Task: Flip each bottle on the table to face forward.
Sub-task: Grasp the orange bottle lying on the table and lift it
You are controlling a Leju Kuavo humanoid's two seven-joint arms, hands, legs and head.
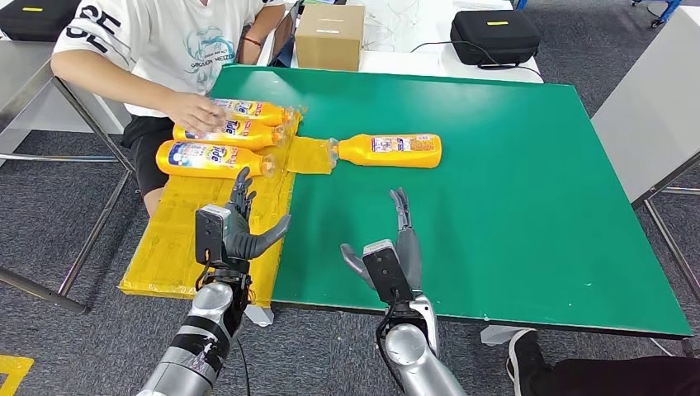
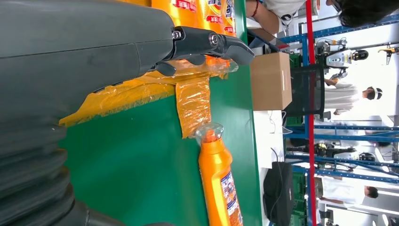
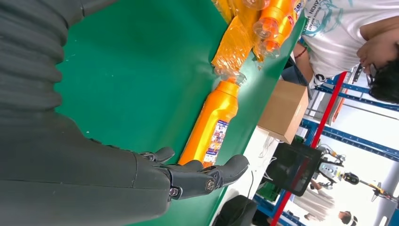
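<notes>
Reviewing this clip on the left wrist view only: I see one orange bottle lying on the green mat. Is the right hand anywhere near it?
Observer: No. The right hand hovers open, short of that orange bottle, touching nothing.
Operator: How many bottles at the yellow sheet?
Observer: Three bottles lie side by side on the yellow sheet.
Operator: Anyone touching them?
Observer: Yes, a person's hand rests on the farthest one.

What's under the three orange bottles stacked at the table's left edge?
The three orange plastic bottles lie on a crinkled yellow plastic sheet spread over the green table. A person's hand covers part of the far bottle; the surface beneath the sheet is hidden.
</notes>
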